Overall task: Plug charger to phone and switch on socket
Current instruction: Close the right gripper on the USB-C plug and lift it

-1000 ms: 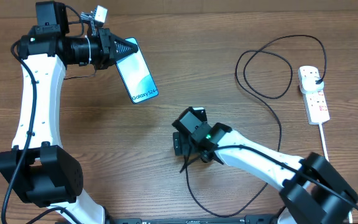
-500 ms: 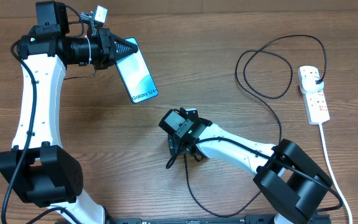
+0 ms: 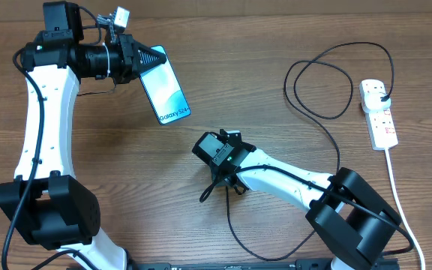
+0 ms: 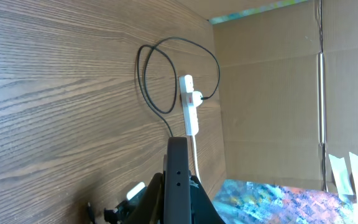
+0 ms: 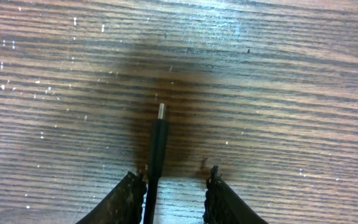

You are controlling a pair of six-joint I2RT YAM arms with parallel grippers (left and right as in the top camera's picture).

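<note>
1. So, starting at your left: the left gripper (image 3: 147,58) is clamped fully closed on the top end of the phone (image 3: 168,91). It holds the phone at the far-left part of the table (image 3: 276,45). The lit screen faces up and the bottom edge points toward the middle.
2. At the centre, your right gripper (image 5: 174,190) is down at the wood with its jaws partway apart, straddling the charger (image 5: 157,144) just behind its connector tip (image 5: 161,112). The cable lies against one finger, with a clear gap to the other. As far as you can see, nothing is pinched yet. The tip lies flat on the table, well apart from the phone.
3. To the right, the cable loops across to the socket (image 3: 381,120), and its white plug looks seated in the far outlet. The switch is too small for you to tell whether it is on.
4. Judging progress, you have the phone in hand and the plug in. You have yet to grip the connector, mate it with the phone and press the switch.
</note>
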